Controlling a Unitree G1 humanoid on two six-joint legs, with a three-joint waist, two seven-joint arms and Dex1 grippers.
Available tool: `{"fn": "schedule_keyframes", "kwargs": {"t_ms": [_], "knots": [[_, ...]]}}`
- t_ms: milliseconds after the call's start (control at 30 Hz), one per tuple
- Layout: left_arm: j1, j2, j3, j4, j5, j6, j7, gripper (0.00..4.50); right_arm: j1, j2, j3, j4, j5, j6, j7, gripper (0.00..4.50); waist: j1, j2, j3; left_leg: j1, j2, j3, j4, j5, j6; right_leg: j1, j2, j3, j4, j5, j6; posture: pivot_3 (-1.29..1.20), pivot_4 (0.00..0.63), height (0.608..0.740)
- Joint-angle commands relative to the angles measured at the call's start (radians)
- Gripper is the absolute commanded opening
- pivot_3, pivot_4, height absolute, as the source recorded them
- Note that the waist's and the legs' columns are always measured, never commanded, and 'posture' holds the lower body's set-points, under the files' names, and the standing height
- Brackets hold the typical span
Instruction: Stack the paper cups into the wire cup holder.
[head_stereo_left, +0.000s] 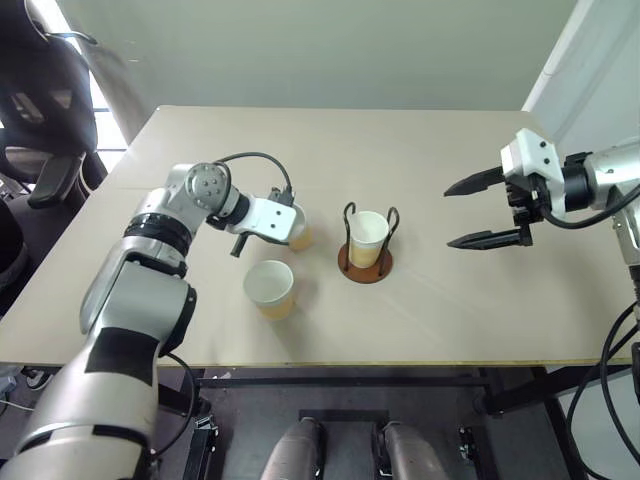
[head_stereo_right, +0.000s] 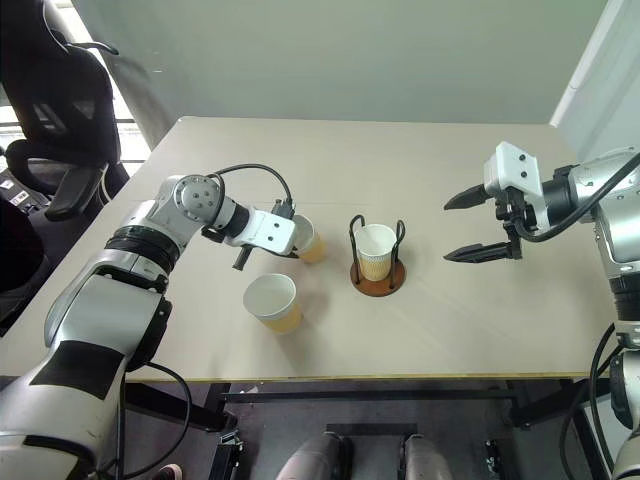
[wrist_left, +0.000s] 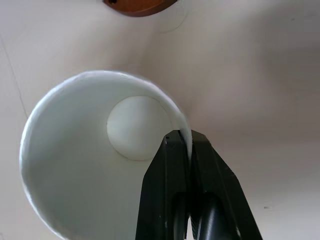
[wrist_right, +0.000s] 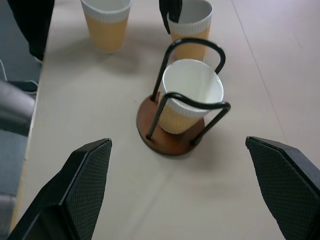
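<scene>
Three small tapered paper cups, tan-yellow outside and white inside, on a pale beige worktop (head_stereo_left: 450, 300). One cup (wrist_right: 191, 89) seated upright in the wire cup holder (head_stereo_left: 365, 262), a round reddish-brown disc base with two black wire loops rising around the cup, near the middle of the worktop. A second cup (head_stereo_left: 299, 232) just left of the holder, upright on the worktop, apart from the holder. Left claw (wrist_left: 189, 145) closed, its two black fingers pinching the rolled white rim of this second cup, one finger inside the wall and one outside. Third cup (head_stereo_left: 270, 288) standing free, nearer than the gripped cup and slightly left of it, open mouth up, touching nothing else. Right claw (head_stereo_left: 470, 212) well to the right of the holder, above the worktop, fingers spread wide and holding nothing, tips aimed left toward the holder. Black office chair (head_stereo_left: 40, 120) beyond the far left corner of the worktop.
</scene>
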Motion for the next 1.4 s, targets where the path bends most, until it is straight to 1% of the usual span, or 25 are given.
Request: {"fn": "schedule_keyframes", "kwargs": {"t_ms": [33, 167, 300, 400, 567, 800, 900, 1000, 1100, 1200, 1300, 1400], "knots": [[-0.041, 0.035, 0.011, -0.019, -0.007, 0.018, -0.059, 0.06, -0.002, -0.004, -0.029, 0.029, -0.014, -0.066, 0.010, 4.43, 0.000, 0.000, 0.000, 0.000, 0.000, -0.001, 0.000, 0.000, 0.000, 0.000, -0.001, 0.000, 0.000, 0.000, 0.000, 0.00, 0.150, 0.740], [-0.078, 0.062, -0.004, -0.019, 0.020, 0.029, -0.044, 0.06, 0.001, -0.009, -0.032, 0.048, -0.022, -0.080, 0.013, 4.43, -0.002, 0.000, 0.000, 0.000, 0.000, 0.000, 0.000, 0.000, 0.000, 0.000, 0.000, 0.000, 0.000, 0.000, 0.000, 0.00, 0.150, 0.740], [-0.126, 0.066, 0.000, -0.012, 0.029, 0.046, -0.033, 0.06, -0.002, -0.014, -0.034, 0.061, -0.024, -0.087, 0.017, 4.43, 0.002, 0.000, 0.000, -0.001, 0.000, -0.001, -0.001, 0.000, 0.000, 0.000, 0.000, -0.001, -0.001, 0.000, -0.001, 0.00, 0.150, 0.740], [-0.168, 0.054, 0.010, -0.006, 0.023, 0.061, -0.026, 0.06, -0.003, -0.015, -0.035, 0.066, -0.026, -0.087, 0.020, 4.43, 0.004, 0.000, 0.000, -0.002, 0.000, -0.001, -0.001, -0.001, 0.000, 0.000, -0.001, -0.001, -0.002, 0.000, -0.001, 0.00, 0.150, 0.740], [-0.228, 0.037, -0.007, -0.002, 0.050, 0.051, -0.004, 0.06, 0.005, -0.025, -0.036, 0.069, -0.031, -0.087, 0.031, 4.43, 0.004, 0.000, 0.000, -0.001, -0.001, 0.000, -0.002, -0.002, 0.000, 0.000, -0.001, -0.001, -0.002, -0.001, -0.002, 0.00, 0.150, 0.740], [-0.308, -0.022, -0.001, 0.002, 0.042, 0.038, -0.023, 0.06, -0.005, -0.045, -0.020, 0.068, -0.038, -0.043, 0.066, 4.43, 0.002, 0.000, 0.000, -0.002, 0.000, -0.001, -0.002, -0.004, 0.000, -0.001, -0.001, 0.000, -0.002, -0.001, -0.001, 0.00, 0.150, 0.740], [-0.340, -0.050, 0.009, 0.003, 0.026, 0.041, -0.055, 0.06, -0.010, -0.048, -0.020, 0.064, -0.038, -0.031, 0.079, 4.43, 0.001, -0.001, 0.000, -0.002, 0.001, 0.000, -0.002, -0.005, 0.001, -0.001, -0.001, 0.000, -0.003, -0.002, 0.000, 0.00, 0.150, 0.740], [-0.359, -0.057, -0.003, 0.006, 0.039, 0.029, -0.079, 0.06, -0.006, -0.059, -0.016, 0.056, -0.032, -0.028, 0.083, 4.43, 0.001, -0.001, 0.000, -0.002, 0.001, 0.000, -0.002, -0.007, 0.001, -0.001, -0.001, 0.000, -0.003, -0.002, 0.001, 0.00, 0.150, 0.740], [-0.379, -0.063, 0.000, 0.007, 0.029, 0.018, -0.142, 0.06, 0.005, -0.079, -0.010, 0.043, -0.019, -0.031, 0.083, 4.43, 0.000, 0.000, 0.000, -0.002, 0.001, 0.001, -0.002, -0.008, 0.001, -0.001, 0.000, 0.000, -0.002, -0.003, 0.002, 0.00, 0.150, 0.740], [-0.405, -0.079, 0.040, 0.010, -0.020, 0.050, -0.220, 0.06, 0.007, -0.096, 0.002, 0.036, -0.007, -0.026, 0.083, 4.43, 0.001, 0.000, 0.000, -0.002, 0.001, 0.001, -0.002, -0.009, 0.001, -0.001, 0.000, -0.001, -0.002, -0.003, 0.003, 0.00, 0.150, 0.740], [-0.428, -0.105, 0.101, 0.013, -0.097, 0.119, -0.296, 0.06, 0.006, -0.103, 0.008, 0.032, -0.001, -0.024, 0.083, 4.43, 0.003, 0.000, 0.000, -0.002, 0.001, 0.001, -0.001, -0.010, 0.002, -0.001, 0.000, -0.001, -0.003, -0.004, 0.003, 0.00, 0.150, 0.740], [-0.448, -0.124, 0.128, 0.008, -0.124, 0.148, -0.317, 0.06, 0.004, -0.115, 0.021, 0.033, 0.006, -0.025, 0.083, 4.43, 0.004, 0.000, 0.001, -0.003, 0.001, 0.002, 0.000, -0.011, 0.003, -0.001, 0.000, -0.001, -0.003, -0.003, 0.004, 0.00, 0.150, 0.740]]}}
